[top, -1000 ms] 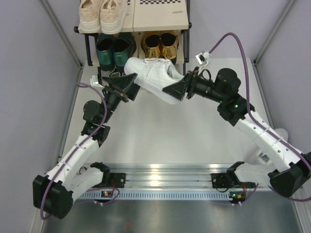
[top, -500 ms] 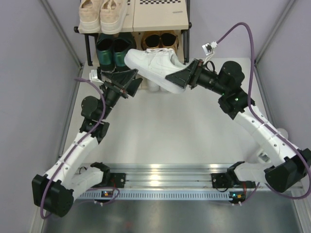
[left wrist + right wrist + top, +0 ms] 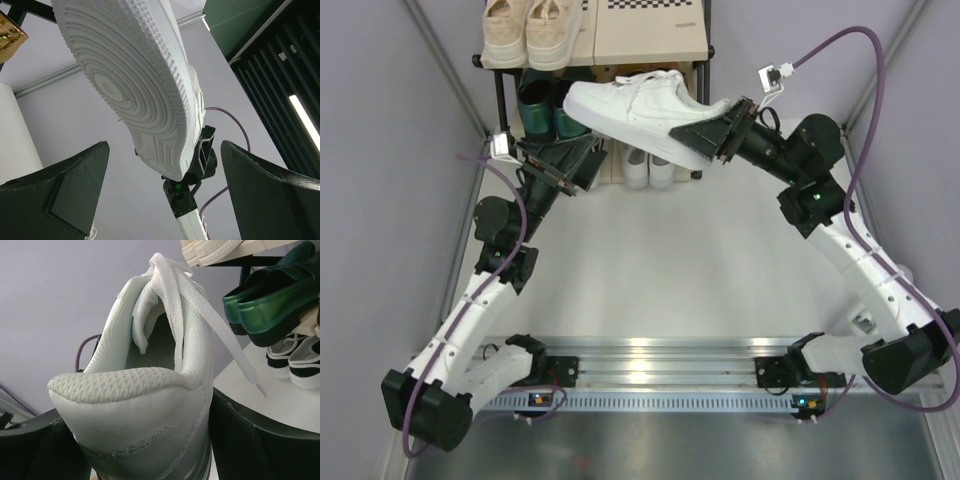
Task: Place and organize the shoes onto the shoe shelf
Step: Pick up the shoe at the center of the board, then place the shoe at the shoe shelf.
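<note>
A white lace-up shoe (image 3: 630, 100) hangs in the air in front of the shoe shelf (image 3: 650, 40), toe to the left. My right gripper (image 3: 698, 135) is shut on its heel (image 3: 145, 420), with one black finger on each side. My left gripper (image 3: 578, 165) stands open below the toe, touching nothing. In the left wrist view it looks up at the ribbed sole (image 3: 130, 85) from between the left gripper's (image 3: 165, 192) spread fingers. Beige sneakers (image 3: 530, 30) sit on the top tier, green loafers (image 3: 542, 105) on the middle tier, and black-and-white sneakers (image 3: 650, 168) at the bottom.
A sliver of a gold loafer (image 3: 7, 35) shows at the left wrist view's top left edge. Grey walls close in on both sides of the white table (image 3: 660, 270). The right half of the shelf's top board, with its checkered strip (image 3: 650, 5), carries nothing.
My right arm has lifted the white shoe higher and back toward the shelf, covering the gold loafers. The left gripper has risen and moved back with it, staying open.
</note>
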